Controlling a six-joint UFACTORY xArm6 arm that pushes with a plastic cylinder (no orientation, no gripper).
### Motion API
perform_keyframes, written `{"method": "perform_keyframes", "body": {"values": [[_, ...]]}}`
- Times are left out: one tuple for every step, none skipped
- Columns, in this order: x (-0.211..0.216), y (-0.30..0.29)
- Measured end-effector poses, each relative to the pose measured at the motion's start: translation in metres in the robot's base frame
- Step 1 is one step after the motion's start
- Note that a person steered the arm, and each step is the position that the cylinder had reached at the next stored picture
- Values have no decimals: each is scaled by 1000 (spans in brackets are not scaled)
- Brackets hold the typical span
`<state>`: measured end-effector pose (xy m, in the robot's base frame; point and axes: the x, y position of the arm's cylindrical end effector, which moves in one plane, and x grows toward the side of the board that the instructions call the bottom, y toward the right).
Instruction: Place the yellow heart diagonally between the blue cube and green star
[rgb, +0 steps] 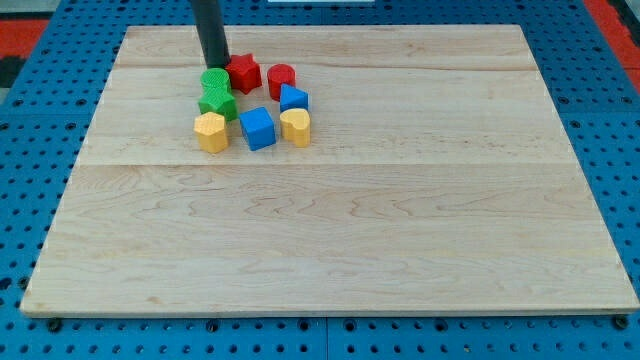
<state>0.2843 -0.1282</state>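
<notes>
The yellow heart (295, 127) sits at the right end of a tight cluster in the upper left part of the wooden board (330, 230). The blue cube (257, 129) is right beside it on its left. The green star (218, 103) lies up and left of the cube. My tip (215, 66) stands at the cluster's top left, touching or nearly touching the top edge of a green round block (214, 80), which sits just above the green star. The tip is well away from the yellow heart.
A yellow hexagon-like block (210, 131) sits below the green star. A red star (243, 73) and a red round block (281, 79) line the cluster's top. A small blue block (293, 98) sits above the yellow heart.
</notes>
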Motion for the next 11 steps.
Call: {"method": "perform_keyframes", "body": {"values": [[7,40],[45,133],[48,147],[48,87],[48,43],[68,34],[112,34],[148,34],[135,2],[105,3],[92,17]]}}
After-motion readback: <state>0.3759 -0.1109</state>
